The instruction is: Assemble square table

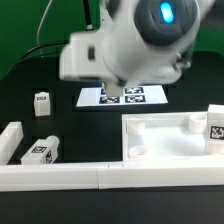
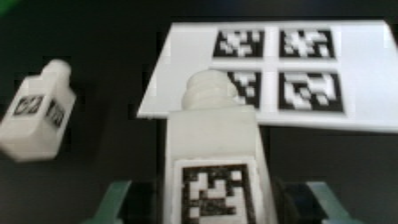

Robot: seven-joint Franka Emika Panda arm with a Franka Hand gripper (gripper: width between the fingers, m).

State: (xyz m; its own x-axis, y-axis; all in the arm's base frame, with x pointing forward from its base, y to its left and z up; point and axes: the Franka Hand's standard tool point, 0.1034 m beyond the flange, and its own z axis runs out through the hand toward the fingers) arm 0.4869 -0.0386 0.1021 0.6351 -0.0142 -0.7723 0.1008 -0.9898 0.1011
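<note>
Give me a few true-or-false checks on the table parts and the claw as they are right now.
1. A short white blocky tagged leg lies between the fingers of the claw in the wrist view. True.
2. The white plastic square slab with the raised rim sits at the exterior view's left. False: it sits at the exterior view's right.
3. The flat white marker board shows four tags. True.
4. Every leg is already fitted into a corner socket. False: one white leg lies alone on the black table, and another lying white leg rests beside the long low white wall.
</note>
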